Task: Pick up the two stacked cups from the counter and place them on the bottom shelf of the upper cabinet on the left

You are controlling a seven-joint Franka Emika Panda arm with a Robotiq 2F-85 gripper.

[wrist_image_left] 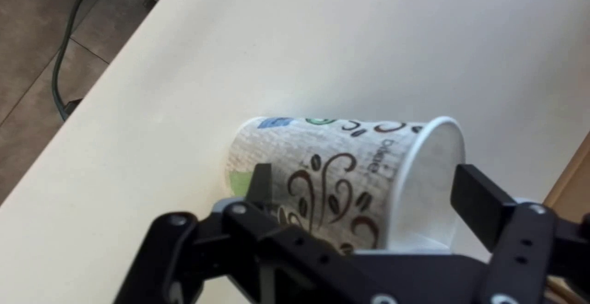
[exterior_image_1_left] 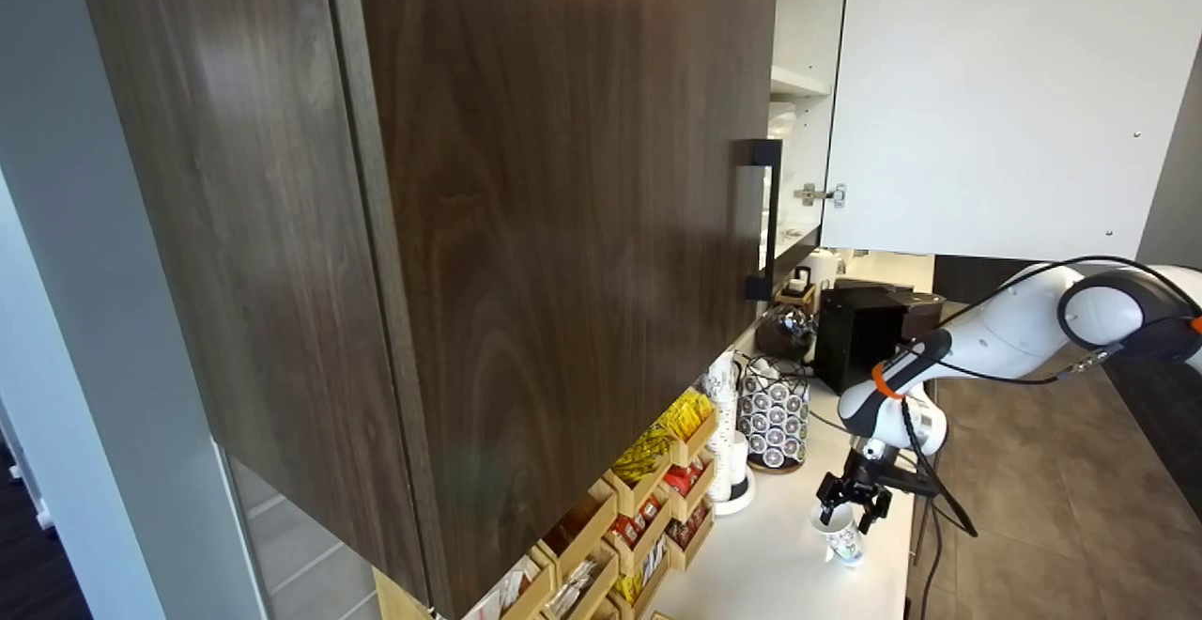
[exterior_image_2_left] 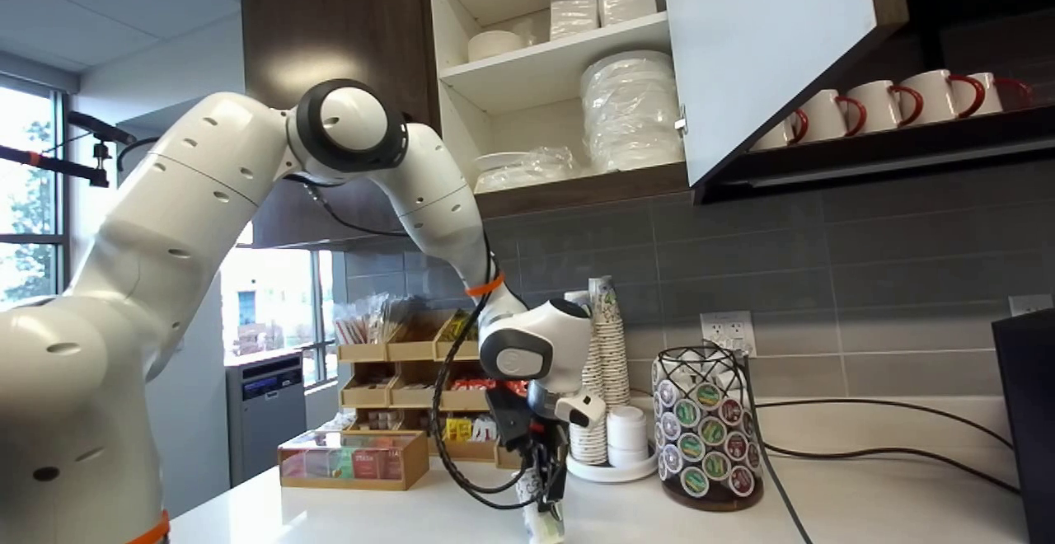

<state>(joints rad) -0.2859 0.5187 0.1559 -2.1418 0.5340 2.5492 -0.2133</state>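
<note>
Counter (wrist_image_left: pixel 193 69): edge at left in wrist view; we leave margin.
Cups (wrist_image_left: pixel 341 170): on that counter; we discern one loose, others stacked.
Gripper (wrist_image_left: pixel 364 186): spread near them, clasping nothing; approach in hand, we judge; next align, close.
Bottom shelf (exterior_image_2_left: pixel 583 173): narrow gap between wrapped dishes (exterior_image_2_left: pixel 523 171) and tall stack (exterior_image_2_left: pixel 630 107).
Open door (exterior_image_2_left: pixel 766 49): edge to skirt.

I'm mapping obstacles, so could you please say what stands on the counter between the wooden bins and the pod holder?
A white tray with tall cup stacks and a shorter white stack on it, seen in both exterior views.
</note>
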